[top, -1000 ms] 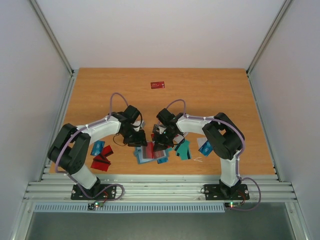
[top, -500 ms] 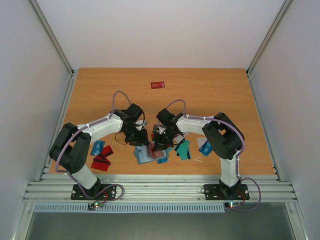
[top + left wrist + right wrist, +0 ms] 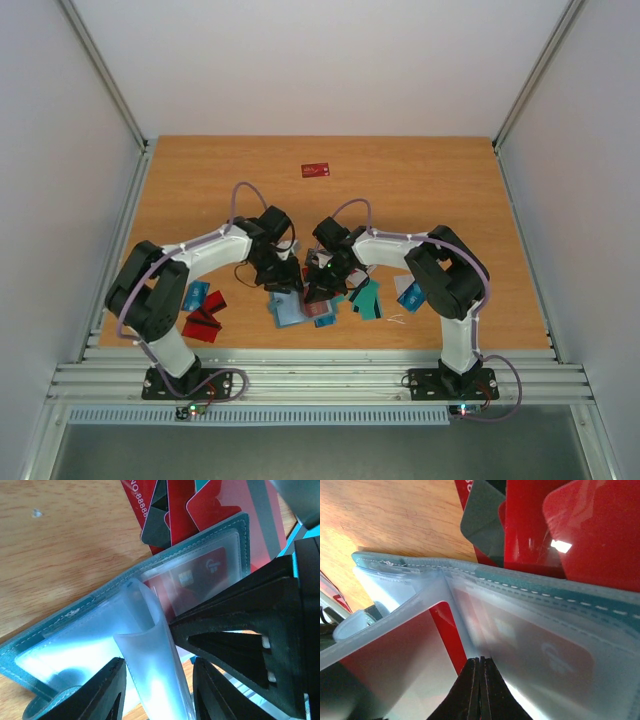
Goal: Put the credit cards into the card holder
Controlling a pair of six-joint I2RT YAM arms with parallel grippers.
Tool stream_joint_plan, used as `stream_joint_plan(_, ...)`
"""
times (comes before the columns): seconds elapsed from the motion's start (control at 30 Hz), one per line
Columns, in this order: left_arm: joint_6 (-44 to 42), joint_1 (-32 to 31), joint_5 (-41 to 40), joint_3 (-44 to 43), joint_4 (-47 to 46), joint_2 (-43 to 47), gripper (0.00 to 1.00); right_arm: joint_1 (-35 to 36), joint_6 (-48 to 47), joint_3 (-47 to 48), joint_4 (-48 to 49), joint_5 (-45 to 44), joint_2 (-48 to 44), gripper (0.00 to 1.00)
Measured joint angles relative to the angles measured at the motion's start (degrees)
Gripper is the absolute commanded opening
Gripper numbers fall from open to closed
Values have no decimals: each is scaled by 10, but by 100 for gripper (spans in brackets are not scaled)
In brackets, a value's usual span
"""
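Card holder [image 3: 283, 312] lies open on the table [image 3: 420, 190] in the top view, near the front edge and between the two arms. Credit cards [image 3: 203, 320] are scattered on both sides of it (one red card [image 3: 316, 170] sits alone, well apart at the back). I see the left tool [image 3: 284, 280] and the right tool [image 3: 318, 288] both low over the holder, very near each other.

From the left wrist, the holder's teal rim [image 3: 65, 625] lies flat on the wood. A clear pocket leaf [image 3: 150, 665] rises from it, curled between the left tool's two fingers [image 3: 102, 695]. They stand partly apart and grip this leaf. The right tool's black fingers [image 3: 235, 615] point at the foot of the leaf from the right. A red card sits inside the pocket behind it.

From the right wrist, the right tool [image 3: 481, 680] is closed, finger against finger, with nothing between. Its tip is in the fold where the leaf meets the holder. More red cards [image 3: 590, 530] lie just beyond the teal rim.
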State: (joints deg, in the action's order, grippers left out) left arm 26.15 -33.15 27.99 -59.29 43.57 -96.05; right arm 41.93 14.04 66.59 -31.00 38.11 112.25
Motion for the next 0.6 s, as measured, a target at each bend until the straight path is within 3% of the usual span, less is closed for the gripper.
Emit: stream_joint_plan(0.6, 23, -13, 16, -54, -5, -47, 39, -2, -27, 0, -58, -46, -29, 1)
